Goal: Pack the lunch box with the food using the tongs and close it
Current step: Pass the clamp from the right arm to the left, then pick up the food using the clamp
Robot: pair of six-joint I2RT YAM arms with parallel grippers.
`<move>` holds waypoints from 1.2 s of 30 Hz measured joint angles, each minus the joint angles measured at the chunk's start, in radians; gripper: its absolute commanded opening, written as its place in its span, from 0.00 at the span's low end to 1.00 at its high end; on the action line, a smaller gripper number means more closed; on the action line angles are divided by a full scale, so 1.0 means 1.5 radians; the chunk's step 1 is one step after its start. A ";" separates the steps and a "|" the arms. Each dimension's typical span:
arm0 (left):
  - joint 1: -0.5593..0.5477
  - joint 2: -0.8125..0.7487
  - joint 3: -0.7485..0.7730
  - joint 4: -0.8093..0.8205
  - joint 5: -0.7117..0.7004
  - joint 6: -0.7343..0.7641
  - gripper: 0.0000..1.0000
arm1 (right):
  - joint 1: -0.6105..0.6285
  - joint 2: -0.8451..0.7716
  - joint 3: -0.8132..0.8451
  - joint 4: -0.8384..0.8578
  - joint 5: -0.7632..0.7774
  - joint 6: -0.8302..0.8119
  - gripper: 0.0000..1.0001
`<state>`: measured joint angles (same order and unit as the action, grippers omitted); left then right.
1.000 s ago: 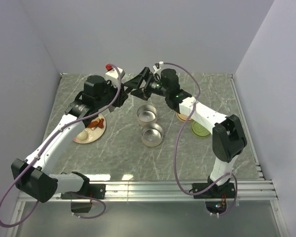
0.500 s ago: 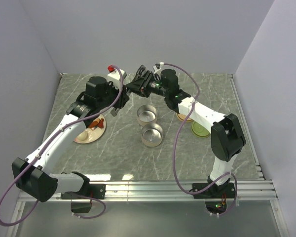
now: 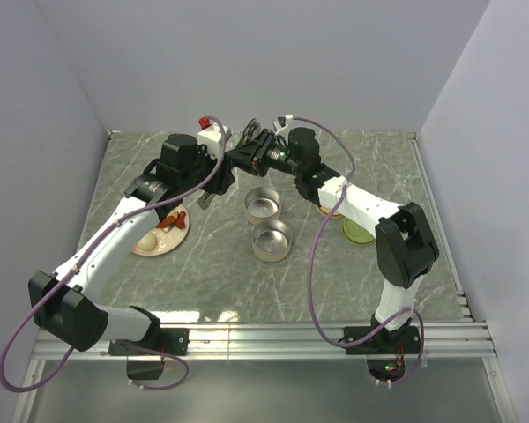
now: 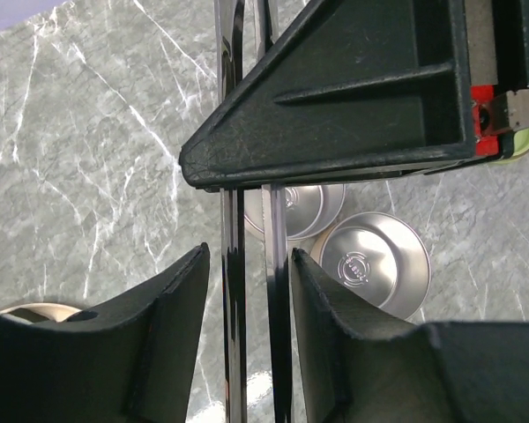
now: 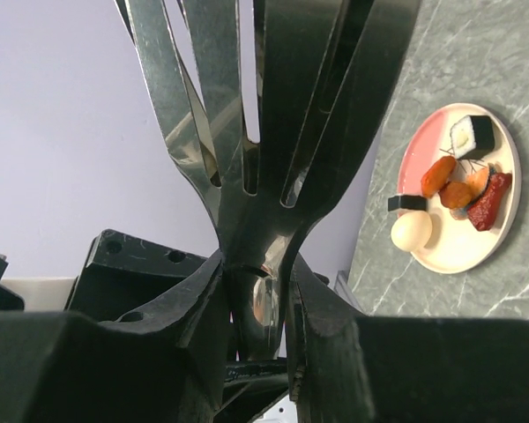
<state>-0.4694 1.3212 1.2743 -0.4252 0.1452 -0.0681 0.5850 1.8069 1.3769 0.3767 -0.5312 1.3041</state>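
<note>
Right wrist, right end effector (image 5: 257, 295) clamped on tongs (image 5: 278, 97) neck, left end effector (image 4: 247, 273) part-open, loosely straddling their arms

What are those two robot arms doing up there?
The tongs are up in the air between the two arms. The right hand is clamped on them, while the left hand sits loosely around their arms. The food is on the pink plate, and both steel tins stand open and empty.
</note>
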 measured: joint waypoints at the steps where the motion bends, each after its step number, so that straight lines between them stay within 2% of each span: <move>1: 0.000 0.000 0.001 -0.001 0.000 0.000 0.46 | 0.000 0.000 -0.001 0.003 -0.001 0.000 0.00; 5: 0.000 0.000 0.003 -0.003 0.000 0.000 0.43 | 0.000 0.000 -0.003 0.006 -0.005 0.000 0.00; 8: 0.000 0.000 0.004 -0.004 -0.001 0.000 0.42 | 0.001 0.000 -0.003 0.008 -0.007 -0.003 0.09; 16: 0.010 0.000 0.004 -0.006 0.003 -0.013 0.43 | 0.002 0.000 -0.003 0.007 -0.007 -0.016 0.11; 18: 0.018 0.000 0.004 -0.009 0.019 -0.020 0.42 | 0.003 0.000 -0.003 0.007 -0.006 -0.018 0.22; 20: 0.024 0.000 0.004 -0.012 0.035 -0.023 0.42 | 0.003 0.000 -0.003 0.007 -0.006 -0.021 0.41; 23: 0.034 0.000 0.004 -0.020 0.052 -0.028 0.43 | 0.003 0.000 -0.003 -0.002 -0.008 -0.030 0.55; 25: 0.045 0.000 0.004 -0.024 0.060 -0.032 0.42 | 0.001 0.000 -0.003 -0.008 -0.010 -0.034 0.60; 26: 0.052 0.000 0.004 -0.026 0.063 -0.033 0.42 | 0.001 -0.001 -0.003 -0.012 -0.010 -0.036 0.67; 28: 0.064 0.000 0.004 -0.031 0.065 -0.033 0.42 | -0.004 -0.003 -0.003 -0.023 -0.013 -0.045 0.72; 32: 0.083 0.000 0.004 -0.041 0.073 -0.033 0.43 | -0.021 -0.011 -0.004 -0.047 -0.024 -0.064 0.91; 36: 0.096 0.000 0.004 -0.052 0.080 -0.031 0.44 | -0.044 -0.038 -0.018 -0.076 -0.040 -0.101 0.96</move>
<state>-0.3260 1.3212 1.2800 -0.5034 0.2657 -0.1143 0.5186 1.7500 1.3502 0.2626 -0.5907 1.1519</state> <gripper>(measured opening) 0.435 0.949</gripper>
